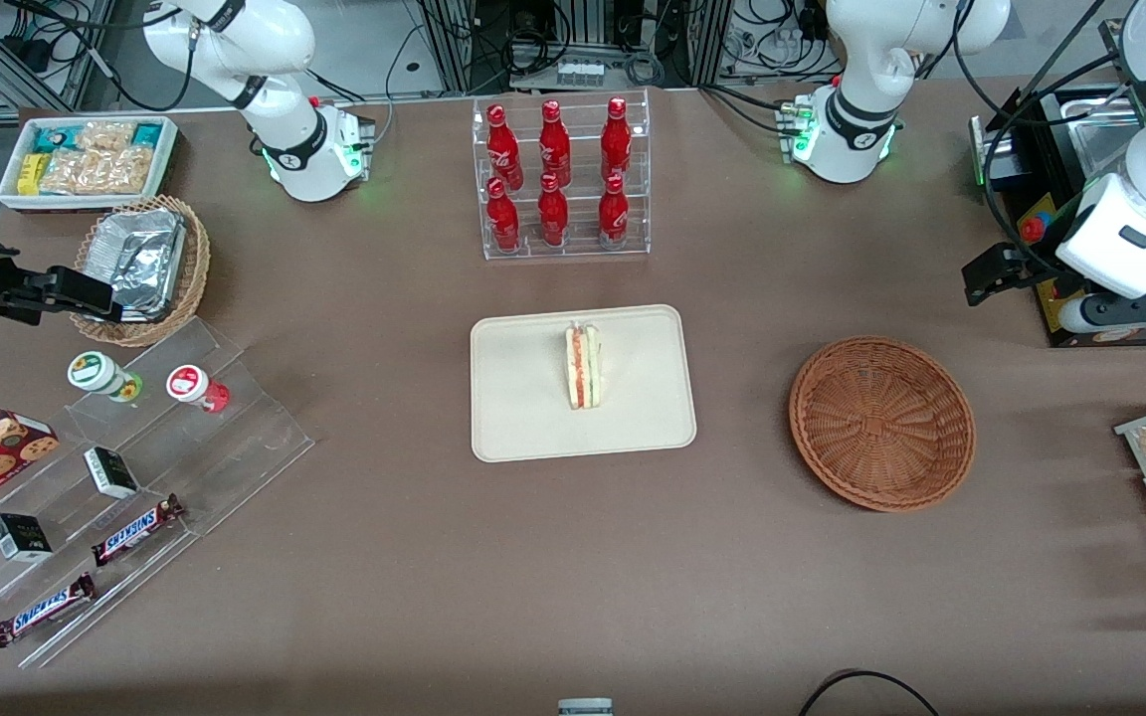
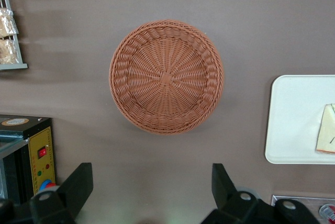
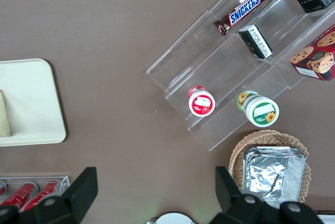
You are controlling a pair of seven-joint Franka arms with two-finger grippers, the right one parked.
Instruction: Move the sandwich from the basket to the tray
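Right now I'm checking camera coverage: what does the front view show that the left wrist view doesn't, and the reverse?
Only the front view shows all the red bottles in their rack and the whole sandwich standing on the tray. Only the left wrist view shows up close the open gripper hovering clear of the basket, holding nothing. Both show the empty basket, the tray and at least part of the sandwich.

Wrist view cuts off the tray (image 2: 293,124) and sandwich (image 2: 326,136) at the frame edge, shows only the gripper (image 2: 152,190) finger tips wide apart, and in the front view the gripper itself is visible at the working arm's end.
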